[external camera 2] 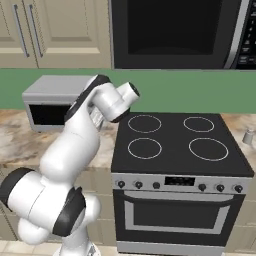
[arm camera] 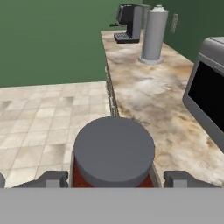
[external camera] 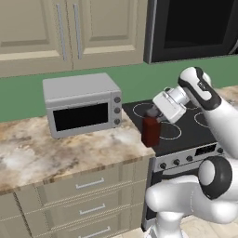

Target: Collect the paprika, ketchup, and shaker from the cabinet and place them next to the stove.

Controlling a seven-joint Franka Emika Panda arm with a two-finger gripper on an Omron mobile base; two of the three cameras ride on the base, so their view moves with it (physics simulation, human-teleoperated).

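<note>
The paprika (external camera: 150, 131), a squat dark red jar with a dark lid, is upright at the counter's right edge, just left of the stove (external camera: 186, 132). My gripper (external camera: 153, 116) reaches down over it from the right. In the hand view the jar's grey lid (arm camera: 113, 151) sits between my two fingertips (arm camera: 52, 179), and the gripper (arm camera: 116, 180) is shut on its sides. Whether its base rests on the counter I cannot tell. The shaker (external camera 2: 248, 136), a small pale grey cylinder, stands on the counter right of the stove (external camera 2: 180, 165). The ketchup is out of view.
A grey toaster oven (external camera: 83, 104) stands on the marble counter (external camera: 69, 153) left of the jar. A black microwave (external camera: 190, 28) hangs over the stove. Farther along the counter stand a tall grey canister (arm camera: 153, 35) and a coffee machine (arm camera: 129, 24).
</note>
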